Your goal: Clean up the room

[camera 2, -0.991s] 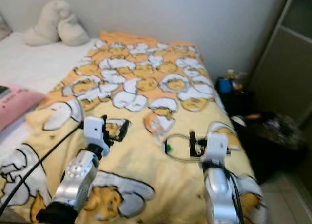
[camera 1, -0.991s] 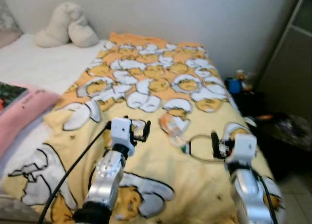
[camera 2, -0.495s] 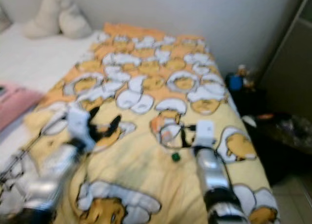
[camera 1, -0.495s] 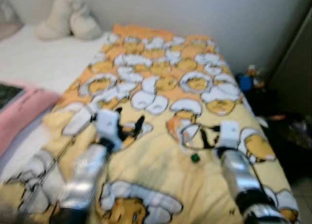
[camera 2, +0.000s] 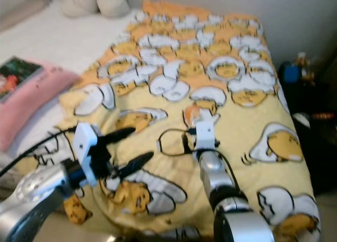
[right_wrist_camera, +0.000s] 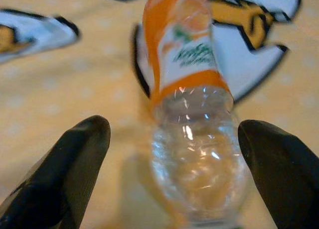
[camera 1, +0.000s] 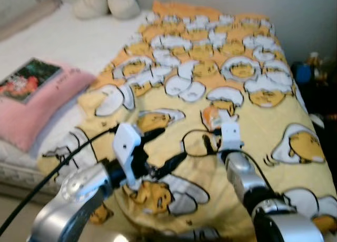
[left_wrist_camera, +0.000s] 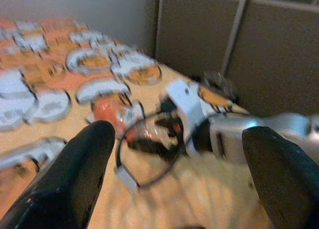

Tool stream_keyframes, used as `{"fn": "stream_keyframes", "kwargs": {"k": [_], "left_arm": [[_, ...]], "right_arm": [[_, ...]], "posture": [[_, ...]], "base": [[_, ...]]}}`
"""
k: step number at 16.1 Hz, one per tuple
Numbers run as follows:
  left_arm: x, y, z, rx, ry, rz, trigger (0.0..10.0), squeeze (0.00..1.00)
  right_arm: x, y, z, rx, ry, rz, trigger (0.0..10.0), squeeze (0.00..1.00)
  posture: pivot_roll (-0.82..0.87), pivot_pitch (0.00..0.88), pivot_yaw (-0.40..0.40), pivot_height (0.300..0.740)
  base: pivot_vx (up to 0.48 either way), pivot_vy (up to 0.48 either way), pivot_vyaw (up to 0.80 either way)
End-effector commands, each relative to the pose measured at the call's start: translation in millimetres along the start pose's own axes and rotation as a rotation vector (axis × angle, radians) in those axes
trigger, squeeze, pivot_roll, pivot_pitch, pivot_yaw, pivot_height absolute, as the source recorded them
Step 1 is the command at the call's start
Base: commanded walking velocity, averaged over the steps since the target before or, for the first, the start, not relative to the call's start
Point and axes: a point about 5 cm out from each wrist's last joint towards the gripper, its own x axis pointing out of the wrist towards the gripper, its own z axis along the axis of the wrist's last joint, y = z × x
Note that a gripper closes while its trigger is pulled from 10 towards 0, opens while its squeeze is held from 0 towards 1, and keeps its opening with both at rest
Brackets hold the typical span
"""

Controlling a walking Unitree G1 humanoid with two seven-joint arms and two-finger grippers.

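A clear plastic bottle (right_wrist_camera: pixel 192 114) with an orange label lies on its side on the yellow egg-print blanket (camera 1: pixel 274 126). Its orange label (camera 1: pixel 212 116) also shows in the eye views near the middle of the bed. My right gripper (right_wrist_camera: pixel 174 128) is open, one black finger on each side of the bottle's clear end, apart from it. In the left eye view the right gripper (camera 1: pixel 209 141) sits just in front of the bottle, beside a black cable loop (camera 1: pixel 190 145). My left gripper (camera 1: pixel 167 146) hovers open lower left, pointing toward the right arm (left_wrist_camera: pixel 249 134).
A pink pillow (camera 1: pixel 37 108) with a book (camera 1: pixel 29 79) on it lies on the white sheet at the left. Plush toys (camera 1: pixel 105 0) rest at the head of the bed. Dark clutter with a blue item (camera 1: pixel 303 71) stands beside the bed's right edge.
The camera has moved in and tilted down over the bed. My right gripper has reached forward to the bottle. My left gripper has swung to point rightward.
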Motion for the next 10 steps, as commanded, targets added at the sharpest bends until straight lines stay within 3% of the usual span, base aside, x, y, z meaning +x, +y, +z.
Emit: {"fn": "stream_keyframes", "kwargs": {"k": [1,4,5,10], "left_arm": [[-5.3,2.5,0.6,0.006,0.028,0.021,10.0,0.0],[-9.0,4.2,0.6,0.014,0.052,0.041,10.0,0.0],[-10.2,1.8,-1.7,0.014,0.067,0.04,10.0,0.0],[-7.9,-1.1,-5.7,0.023,0.094,0.027,10.0,0.0]], "right_arm": [[-1.9,1.7,-14.3,0.038,0.083,-0.008,10.0,0.0],[0.1,2.7,-12.0,0.089,0.108,-0.023,10.0,0.0],[0.7,3.7,-12.1,0.132,0.127,-0.013,0.0,0.0],[6.0,2.1,7.1,0.093,0.064,0.01,0.0,0.0]], "posture": [[0.37,0.292,0.052,0.74],[0.37,0.296,0.051,0.74],[0.37,0.293,0.049,0.74],[0.35,0.273,0.043,0.74]], "base": [[0.0,0.0,0.0],[0.0,0.0,0.0],[0.0,0.0,0.0],[0.0,0.0,0.0]]}}
